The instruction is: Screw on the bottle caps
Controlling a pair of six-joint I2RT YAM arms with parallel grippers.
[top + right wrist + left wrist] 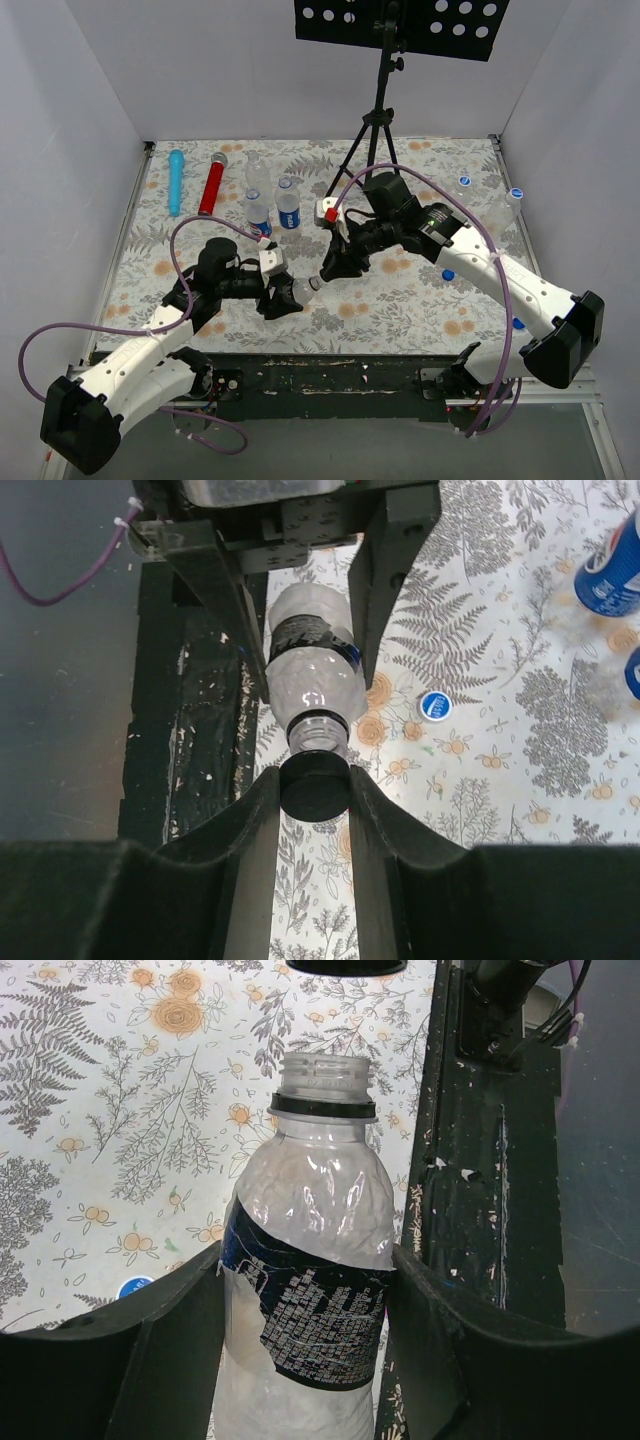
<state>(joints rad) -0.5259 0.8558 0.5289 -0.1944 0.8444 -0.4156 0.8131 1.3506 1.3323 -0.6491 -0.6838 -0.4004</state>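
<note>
Left gripper (281,298) clamped on the crinkled body of a clear plastic bottle (310,1230) with dark label and ribbed, open neck, held near-horizontal over the fern-print table (500,780). Right gripper (329,272) pinching a round matte black cap (315,788) just short of the mouth; no contact. Forearms angled inward, meeting mid-table. Blue cap (434,705) flat on the cloth nearby
</note>
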